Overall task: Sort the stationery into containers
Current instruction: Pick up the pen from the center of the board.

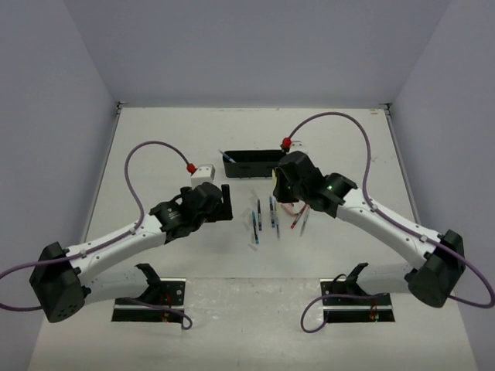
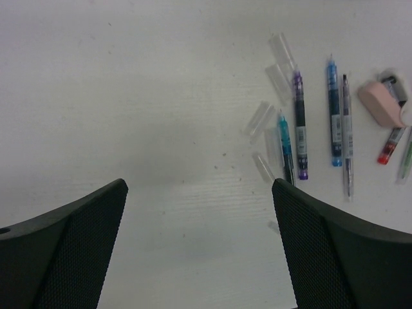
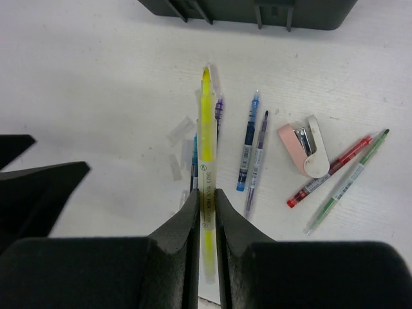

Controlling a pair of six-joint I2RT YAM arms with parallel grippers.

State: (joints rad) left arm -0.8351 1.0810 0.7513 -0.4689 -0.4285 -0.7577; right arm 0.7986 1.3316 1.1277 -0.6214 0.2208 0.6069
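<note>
Tool state first: right tool (image 3: 206, 205) is clamped onto yellow pen (image 3: 206, 129) — barrel is pinched lengthwise between the fingers (image 3: 177, 225), tip aimed ahead toward black tray (image 3: 257, 9), judged to be so it can be laid along a compartment. Pen is held above loose pens (image 3: 248, 145) on the tabletop (image 3: 96, 77), short of the tray. Barrel is seen as slim, translucent yellow with a printed label. Left tool (image 2: 198, 188) is spread wide, nothing held, over bare tabletop beside the pens — probably positioned clear of the right arm.

Matt table (image 2: 129, 96); glossy plastic yellow pen (image 3: 206, 141); mesh-textured matt left gripper (image 2: 199, 185).
</note>
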